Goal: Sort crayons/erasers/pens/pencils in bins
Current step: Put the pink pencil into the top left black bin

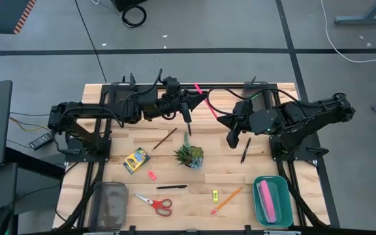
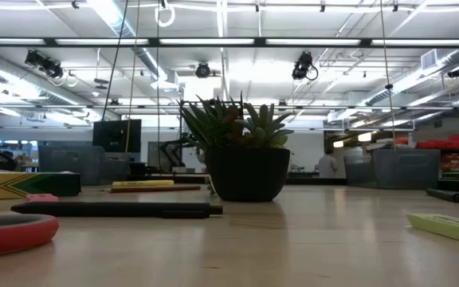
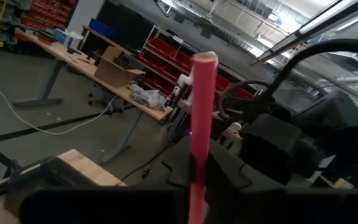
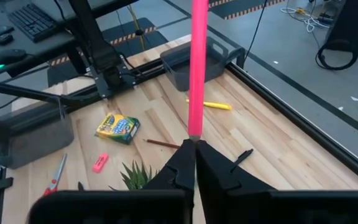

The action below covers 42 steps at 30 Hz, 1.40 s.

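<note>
Found pencil [image 1: 205,102] bridging both sets of jaws: left gripper [image 3: 195,171] clenched on one end, right gripper [image 4: 194,148] clenched on the other. Needed left's pinch square and firm before right let go; no twisting.

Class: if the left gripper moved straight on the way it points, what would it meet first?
Probably the right gripper: it faces the left gripper along the thin pink pencil that both hold, close ahead, though depth is hard to judge.
</note>
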{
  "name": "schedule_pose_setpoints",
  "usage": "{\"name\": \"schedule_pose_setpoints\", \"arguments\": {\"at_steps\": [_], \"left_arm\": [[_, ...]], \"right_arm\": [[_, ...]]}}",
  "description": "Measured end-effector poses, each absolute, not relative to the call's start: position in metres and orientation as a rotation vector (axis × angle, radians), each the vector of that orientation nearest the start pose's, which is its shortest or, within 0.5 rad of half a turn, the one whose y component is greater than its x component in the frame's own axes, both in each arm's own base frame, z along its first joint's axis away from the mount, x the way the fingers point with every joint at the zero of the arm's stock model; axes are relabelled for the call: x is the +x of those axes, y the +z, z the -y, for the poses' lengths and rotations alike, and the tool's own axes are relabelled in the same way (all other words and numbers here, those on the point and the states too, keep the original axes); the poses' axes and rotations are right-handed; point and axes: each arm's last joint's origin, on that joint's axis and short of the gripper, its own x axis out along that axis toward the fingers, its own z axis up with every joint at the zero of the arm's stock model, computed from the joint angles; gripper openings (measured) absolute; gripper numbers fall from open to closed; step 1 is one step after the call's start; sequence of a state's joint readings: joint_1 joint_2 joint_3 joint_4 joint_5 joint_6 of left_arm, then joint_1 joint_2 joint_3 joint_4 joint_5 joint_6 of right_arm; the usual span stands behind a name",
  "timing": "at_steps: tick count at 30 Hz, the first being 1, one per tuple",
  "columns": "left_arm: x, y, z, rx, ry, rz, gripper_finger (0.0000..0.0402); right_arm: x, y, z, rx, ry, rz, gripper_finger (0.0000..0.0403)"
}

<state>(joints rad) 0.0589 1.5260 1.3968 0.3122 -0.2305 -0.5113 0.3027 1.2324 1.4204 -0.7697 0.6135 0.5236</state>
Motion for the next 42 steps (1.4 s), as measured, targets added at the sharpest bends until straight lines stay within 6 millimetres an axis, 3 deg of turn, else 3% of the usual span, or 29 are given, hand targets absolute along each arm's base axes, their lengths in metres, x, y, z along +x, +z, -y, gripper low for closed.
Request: {"name": "schedule_pose_setpoints", "arguments": {"at_steps": [4,11,21,33,37,42], "left_arm": [[0.352,0.412,-0.028,-0.515,0.244,0.249,0.0029],[0.351,0.413,-0.035,-0.512,0.264,0.256,0.0071],[0.333,0.42,-0.056,-0.408,0.352,0.202,0.0007],[0.294,0.431,-0.061,-0.397,0.412,0.071,0.0006],[0.292,0.423,-0.059,-0.459,0.387,-0.026,0.0036],[0.293,0.404,-0.051,-0.541,0.363,-0.211,0.011]], "right_arm": [[0.232,0.407,-0.056,0.254,-0.413,-0.43,0.0039],[0.233,0.407,-0.057,0.263,-0.384,-0.444,0.009],[0.228,0.401,-0.055,0.277,-0.412,-0.5,0.0148],[0.221,0.398,-0.053,0.257,-0.427,-0.549,0.0147],[0.221,0.387,-0.052,0.231,-0.428,-0.613,0.0147],[0.225,0.365,-0.046,0.246,-0.289,-0.765,0.0147]]}}
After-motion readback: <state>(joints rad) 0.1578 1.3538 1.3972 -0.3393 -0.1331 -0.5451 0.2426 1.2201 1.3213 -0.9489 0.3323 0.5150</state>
